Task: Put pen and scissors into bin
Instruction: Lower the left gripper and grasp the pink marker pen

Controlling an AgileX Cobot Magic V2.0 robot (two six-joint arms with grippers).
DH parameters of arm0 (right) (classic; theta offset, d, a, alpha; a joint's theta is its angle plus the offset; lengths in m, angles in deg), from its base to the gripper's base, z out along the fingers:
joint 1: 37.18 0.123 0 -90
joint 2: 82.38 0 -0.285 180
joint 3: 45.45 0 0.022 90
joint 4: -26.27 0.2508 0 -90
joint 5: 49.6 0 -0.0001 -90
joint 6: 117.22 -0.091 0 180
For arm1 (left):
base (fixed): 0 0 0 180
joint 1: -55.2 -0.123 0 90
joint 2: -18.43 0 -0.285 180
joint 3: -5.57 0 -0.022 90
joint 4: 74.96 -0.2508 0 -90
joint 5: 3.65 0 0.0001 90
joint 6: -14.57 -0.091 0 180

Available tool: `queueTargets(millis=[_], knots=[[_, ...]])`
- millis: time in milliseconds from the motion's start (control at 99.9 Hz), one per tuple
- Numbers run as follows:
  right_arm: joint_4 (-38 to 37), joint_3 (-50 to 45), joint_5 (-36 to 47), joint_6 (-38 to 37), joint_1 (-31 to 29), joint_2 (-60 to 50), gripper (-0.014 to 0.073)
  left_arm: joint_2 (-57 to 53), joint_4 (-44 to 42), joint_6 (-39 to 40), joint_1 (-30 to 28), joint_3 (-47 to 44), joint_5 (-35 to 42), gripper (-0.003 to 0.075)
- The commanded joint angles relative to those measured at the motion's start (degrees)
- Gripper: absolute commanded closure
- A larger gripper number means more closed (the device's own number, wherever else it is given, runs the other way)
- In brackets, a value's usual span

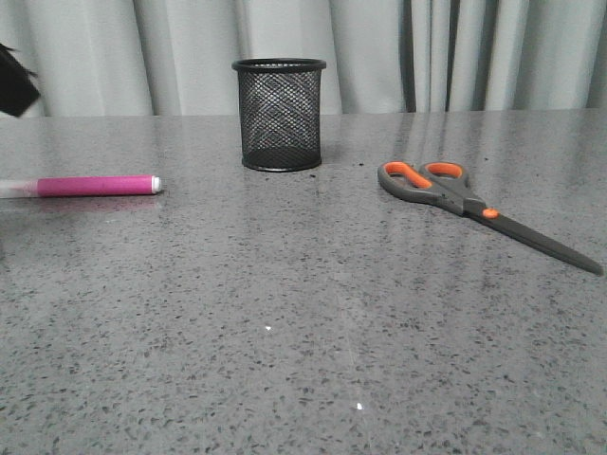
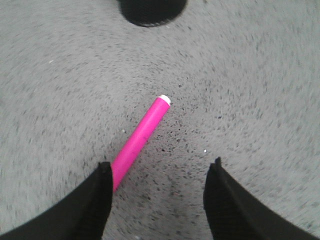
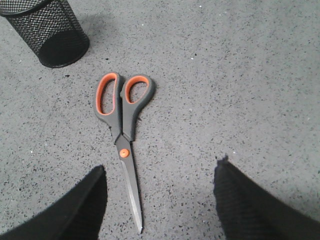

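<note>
The pink pen [image 1: 95, 185] lies flat on the table at the left, white tip toward the middle. The scissors [image 1: 465, 199] lie closed at the right, handles toward the bin. The black mesh bin [image 1: 279, 114] stands upright at the back centre. My left gripper [image 2: 160, 167] is open above the table, with the pen [image 2: 142, 135] running under its one finger. My right gripper [image 3: 160, 172] is open above the scissors' blades [image 3: 131, 190], apart from them. The bin's base shows in the left wrist view [image 2: 151, 10], and the bin in the right wrist view [image 3: 47, 30].
The grey speckled table [image 1: 303, 313] runs to a pale curtain [image 1: 474, 52] at the back. A black part of the left arm [image 1: 14, 85] shows at the far left edge of the front view.
</note>
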Motion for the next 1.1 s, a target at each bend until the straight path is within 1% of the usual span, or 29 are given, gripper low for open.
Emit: queueTargets(millis=[0,90,230,480,640,690,760,820,840,911,1021,1091], knots=[[0.26,2.11,2.94,0.96,0.14,0.12,0.0172,2.55,2.83,-9.26,0.36,4.06,-1.96,0.0354],[0.26,2.11,2.94,1.05,0.14,0.12,0.0172,5.72,2.83,-13.59,0.36,5.92,-2.07,0.0354],[0.26,2.11,2.94,1.09,0.14,0.12,0.0172,10.06,2.83,-16.4,0.36,8.03,-2.29,0.0354],[0.26,2.11,3.05,1.09,0.14,0.12,0.0172,16.02,2.83,-18.09,2.01,10.37,-2.41,0.0354],[0.26,2.11,3.05,1.09,0.14,0.12,0.0172,18.21,2.38,-18.09,3.39,10.64,-0.19,0.0355],[0.26,2.11,2.94,1.09,0.14,0.12,0.0172,18.38,2.33,-18.09,3.65,10.64,0.4,0.0365],[0.26,2.11,2.94,1.09,0.14,0.12,0.0172,18.59,1.57,-18.09,3.65,10.64,0.4,0.044],[0.26,2.11,2.94,1.09,0.14,0.12,0.0172,18.73,0.38,-17.95,3.65,10.64,0.17,0.0561],[0.26,2.11,2.94,1.09,0.14,0.12,0.0172,18.82,-0.06,-17.66,3.65,10.64,-0.1,0.062],[0.26,2.11,2.94,1.09,0.14,0.12,0.0172,18.82,-0.55,-16.47,3.65,10.64,-0.9,0.074],[0.26,2.11,2.94,1.09,0.14,0.12,0.0172,18.82,-0.43,-15.74,3.65,11.4,-2.26,0.0739],[0.26,2.11,2.86,1.09,0.14,0.12,0.0172,18.49,2.25,-14.57,3.65,13.18,-3.64,0.0739]])
